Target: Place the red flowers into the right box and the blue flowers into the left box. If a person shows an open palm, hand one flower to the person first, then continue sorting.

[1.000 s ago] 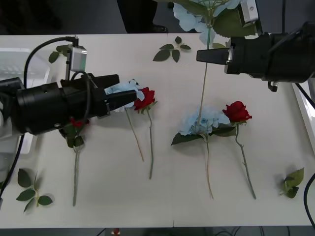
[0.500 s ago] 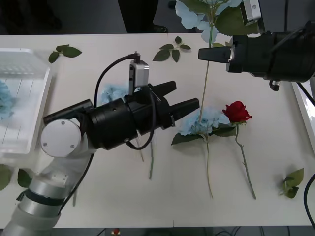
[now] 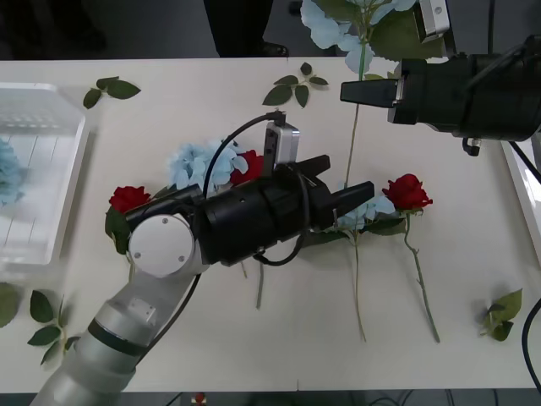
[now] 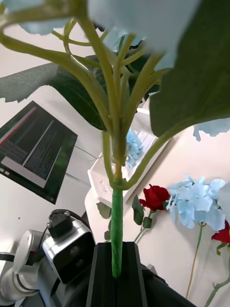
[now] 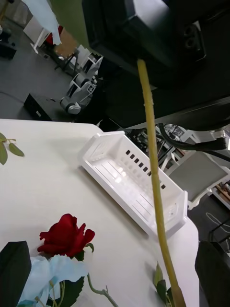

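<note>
The pale sky-blue hydrangea-like flower with broad green leaves point(image 3: 351, 21) hangs up in the air over the far edge of the white desk point(image 3: 186, 338), its long thin stem point(image 3: 352, 144) dangling almost straight down toward another blue cluster point(image 3: 365, 211) lying flat. The right tool point(image 3: 348, 91) is pinched tight on that stem just under the head, and the right wrist view shows the stem clamped between the black fingers point(image 4: 103, 273).

The left tool point(image 3: 340, 179) sits spread wide, low over the desk, right beside the hanging stem and reaching over the lying blue cluster, with a deep-red rose point(image 3: 407, 192) just beyond.

Risky bit: the stem looks floppy, so if the left tool closes off-centre it could knock it aside or catch the flowers underneath instead. A handover here could also tug the head against the right tool's grip. And the blue one belongs in the shallow white ridged tray point(image 3: 38, 169) way over on the left, so a swing across could drag the stem through the red rose point(image 3: 128, 198) and blue cluster point(image 3: 196, 162) between.
</note>
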